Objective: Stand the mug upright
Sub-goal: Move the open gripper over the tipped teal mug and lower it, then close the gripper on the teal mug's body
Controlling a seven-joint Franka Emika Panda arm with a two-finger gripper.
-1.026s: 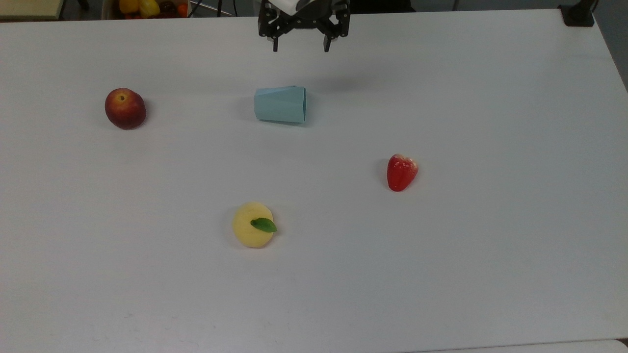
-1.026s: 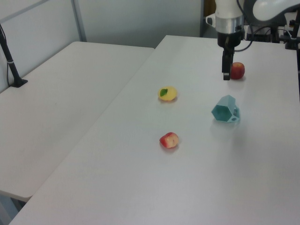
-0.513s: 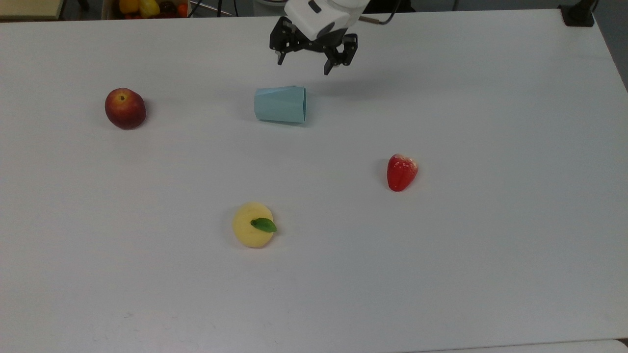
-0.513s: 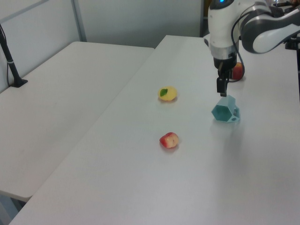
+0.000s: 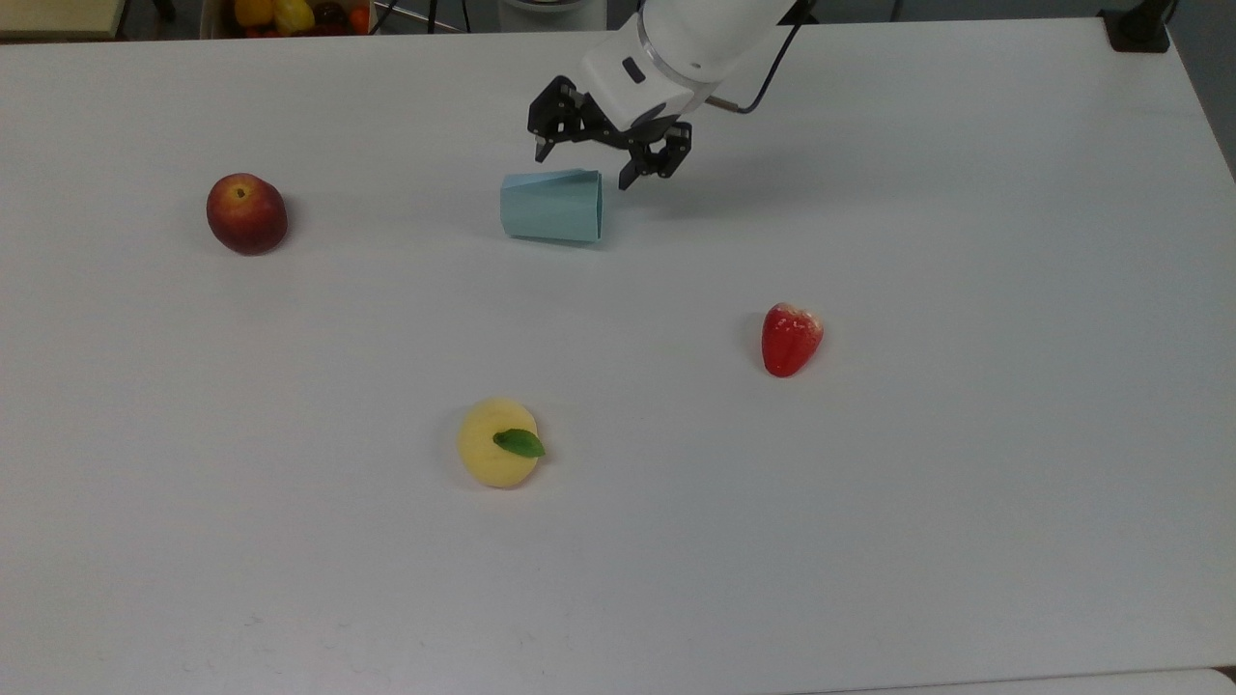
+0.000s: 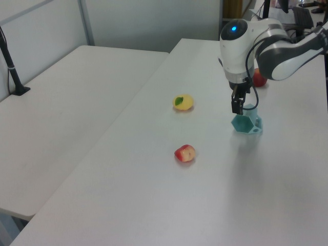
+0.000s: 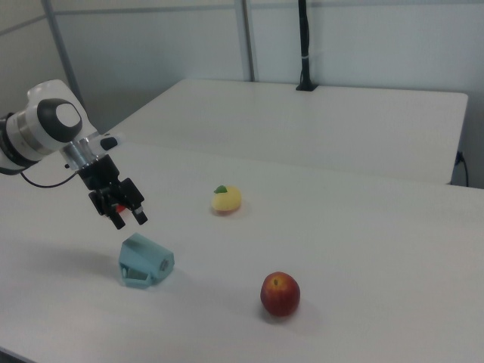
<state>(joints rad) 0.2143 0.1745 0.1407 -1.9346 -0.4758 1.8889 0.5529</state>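
The white bench [image 5: 869, 531] carries everything, with a second pale one beside it in the left view [image 6: 61, 102]. Over its far edge in the top view reaches the white robot arm [image 5: 705, 34], bent down toward the middle of the surface. At the arm's end the black gripper [image 5: 582, 166] hangs well above the bench with its jaws apart and nothing between them; in the top view one fingertip sits over the mug's upper edge and the other just past the mug's wide end, on the top view's right.

The mug [image 5: 551, 206] lies on its side, pale blue-teal and faceted. In the top view its wider rim points to the top view's right. In the left view its six-sided opening [image 6: 246, 123] faces the camera, with the gripper [image 6: 238, 106] directly above it. In the right view the mug [image 7: 145, 262] lies below the gripper [image 7: 128, 218], apart from it.

The fruits lie well apart from the mug: a red apple [image 5: 246, 213] toward the top view's left, a yellow fruit with a green leaf [image 5: 499, 443] nearer the front, and a red strawberry [image 5: 790, 339] to the top view's right.
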